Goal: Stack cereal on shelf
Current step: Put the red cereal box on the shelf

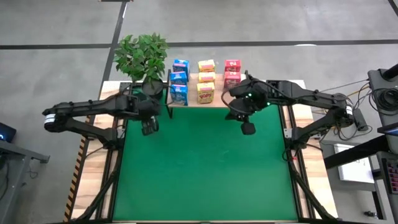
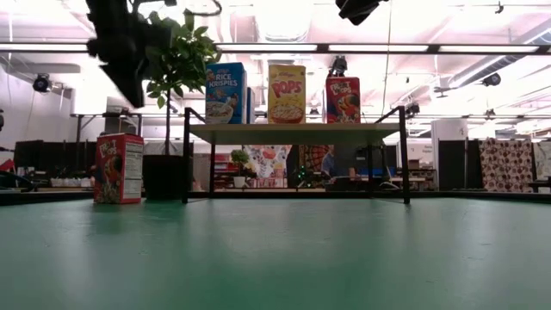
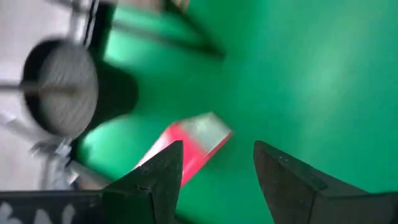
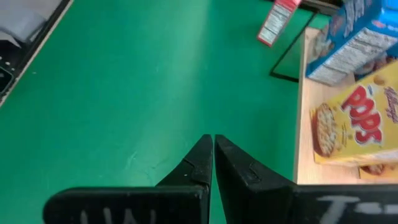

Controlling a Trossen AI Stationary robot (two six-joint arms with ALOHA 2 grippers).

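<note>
Red cardboard cereal box (image 2: 119,168) upright on the green mat (image 1: 205,168), beside the shelf's left legs.

Its long axis stands vertical, a narrow printed side toward the low camera; the left gripper (image 3: 214,165) hangs above it, fingers spread and empty. On the light wooden shelf board (image 2: 293,131) on black legs, blue, yellow and red boxes stand in three rows. The right gripper (image 4: 213,155), pressed shut, hovers off the shelf's front edge. The mat in front lies bare and wide.

Glossy printed cardboard boxes (image 2: 287,93) stand on a smooth pale wood shelf (image 2: 293,133) with thin black metal legs; the mat (image 1: 205,168) looks matt green.
</note>
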